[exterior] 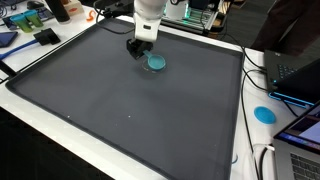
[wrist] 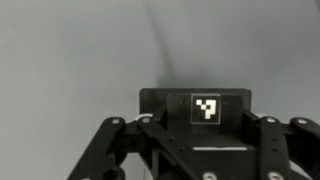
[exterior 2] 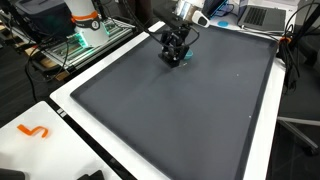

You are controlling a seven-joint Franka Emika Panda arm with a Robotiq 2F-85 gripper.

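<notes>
In both exterior views my gripper [exterior: 140, 50] [exterior 2: 174, 52] hangs low over the far part of a large dark mat [exterior: 120, 100] [exterior 2: 190, 110]. A small teal disc [exterior: 157, 62] [exterior 2: 182, 59] is held above the mat by its handle, between the fingers. The wrist view shows only the gripper's black body with a white square tag [wrist: 206, 108] and its linkages, over plain grey surface. The fingertips and the disc do not show there.
The mat lies on a white table [exterior: 60, 125]. A second blue disc [exterior: 264, 113] rests on the white edge near laptops and cables [exterior: 295, 85]. An orange piece [exterior 2: 35, 131] lies at a table corner. Electronics and clutter [exterior: 40, 20] crowd the back.
</notes>
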